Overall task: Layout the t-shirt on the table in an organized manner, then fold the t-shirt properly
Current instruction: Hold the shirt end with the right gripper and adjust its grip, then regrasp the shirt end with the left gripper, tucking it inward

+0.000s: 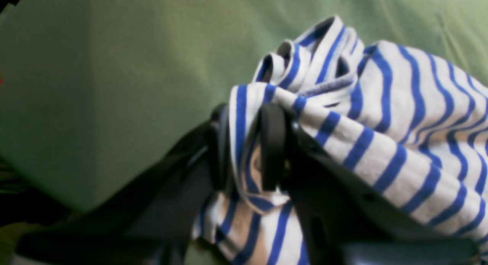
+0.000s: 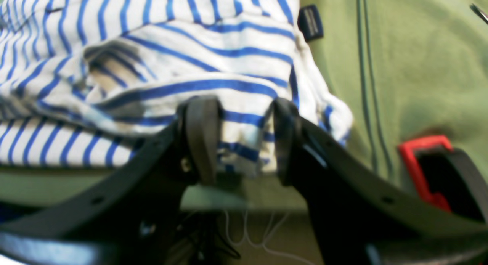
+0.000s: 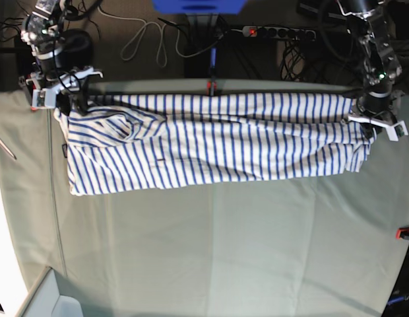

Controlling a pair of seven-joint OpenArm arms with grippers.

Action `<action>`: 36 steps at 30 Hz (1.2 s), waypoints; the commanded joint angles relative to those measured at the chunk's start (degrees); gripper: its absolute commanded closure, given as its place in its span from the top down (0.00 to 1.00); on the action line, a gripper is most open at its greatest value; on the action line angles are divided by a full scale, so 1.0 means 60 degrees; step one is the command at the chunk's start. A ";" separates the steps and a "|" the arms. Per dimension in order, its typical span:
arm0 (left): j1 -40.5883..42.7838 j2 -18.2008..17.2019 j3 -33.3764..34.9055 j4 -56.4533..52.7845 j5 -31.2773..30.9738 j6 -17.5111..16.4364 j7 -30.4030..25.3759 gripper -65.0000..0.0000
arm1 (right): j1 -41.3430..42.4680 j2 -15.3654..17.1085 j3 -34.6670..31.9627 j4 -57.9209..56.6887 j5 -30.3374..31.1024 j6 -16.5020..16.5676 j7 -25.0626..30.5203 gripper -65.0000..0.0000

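The t-shirt [image 3: 211, 142], white with blue stripes, lies stretched in a long band across the far part of the table [image 3: 224, 251]. My left gripper [image 1: 246, 146] is shut on a bunched edge of the t-shirt [image 1: 400, 116]; in the base view this gripper [image 3: 373, 125] is at the shirt's right end. My right gripper [image 2: 242, 139] stands part open, with a thick bunch of the t-shirt [image 2: 190, 47] held between its fingers. It is at the shirt's far left corner [image 3: 62, 99]. The dark neck tag [image 2: 310, 23] shows beside the cloth.
Red clamps sit on the table's edges [image 3: 210, 86] [image 2: 419, 166]. Cables and a power strip [image 3: 277, 31] lie on the floor behind the table. A pale box [image 3: 49, 297] stands at the near left corner. Bare green cloth [image 1: 114, 66] spreads in front of the shirt.
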 commanded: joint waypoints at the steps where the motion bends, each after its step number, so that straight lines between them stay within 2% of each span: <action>1: -0.0061 -0.0134 -0.0047 0.0142 -0.0036 -0.0010 -0.0246 0.22 | 0.0180 0.0138 0.0018 -0.0002 0.0147 0.0144 0.0244 0.39; 7: -0.0061 -0.0134 -0.0047 0.0142 -0.0036 -0.0010 -0.0246 0.22 | 0.1162 0.0519 0.0048 -0.1028 0.0103 0.0144 0.0244 0.39; 10: -0.0061 -0.0134 -0.0047 0.0142 -0.0036 -0.0010 -0.0246 0.22 | 0.1543 0.0622 0.0399 -0.1336 -0.0161 0.0144 0.0244 0.39; 13: -0.0061 -0.0134 -0.0047 0.0127 -0.0036 -0.0010 -0.0246 0.22 | 0.1734 0.0666 0.0839 -0.1629 -0.0469 0.0144 0.0244 0.39; 19: -0.0061 -0.0134 -0.0047 0.0245 -0.0036 -0.0010 -0.0173 0.23 | 0.1675 0.0783 0.0868 -0.1951 -0.0644 0.0144 0.0259 0.39; 21: -0.0061 -0.0134 -0.0033 0.0259 -0.0036 -0.0010 -0.0173 0.32 | 0.1660 0.0768 0.0883 -0.1951 -0.0644 0.0144 0.0259 0.39; 25: 0.0013 -0.0046 -0.0047 0.0772 -0.0036 -0.0010 -0.0173 0.68 | 0.1660 0.0783 0.0883 -0.1936 -0.0644 0.0144 0.0259 0.39; 27: 0.0027 -0.0046 -0.0047 0.1050 -0.0036 -0.0010 -0.0173 0.79 | 0.1660 0.0812 0.0853 -0.1936 -0.0644 0.0144 0.0259 0.39; 33: 0.0130 -0.0032 -0.0047 0.1168 -0.0153 -0.0010 -0.0188 0.81 | 0.1660 0.0768 0.0839 -0.1936 -0.0644 0.0144 0.0259 0.39; 36: 0.0056 -0.0134 -0.0018 0.1124 -0.0886 -0.0010 -0.0173 0.81 | 0.1660 0.0754 0.0839 -0.1936 -0.0644 0.0144 0.0259 0.39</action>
